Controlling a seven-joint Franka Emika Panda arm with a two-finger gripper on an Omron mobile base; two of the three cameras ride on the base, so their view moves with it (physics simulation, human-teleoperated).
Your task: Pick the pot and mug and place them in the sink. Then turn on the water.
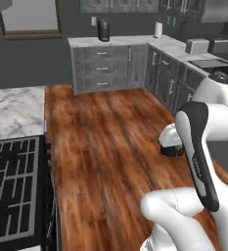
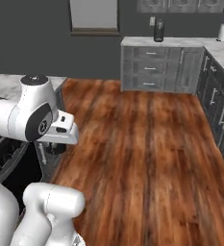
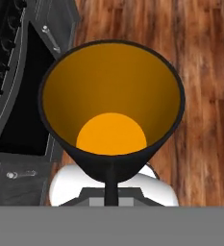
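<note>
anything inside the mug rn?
Hand view looks straight into the mug: orange walls and orange bottom, nothing in it. Below it lie wooden floor and a dark stove front. The floor directly under the mug is covered by it.

I see a wood floor (image 1: 110, 142) ahead of me, grey cabinets (image 1: 105, 68) under a marble counter (image 1: 110, 41) along the dark far wall, a window (image 1: 30, 17) above, and a stove (image 1: 12, 186) at my left.
</note>
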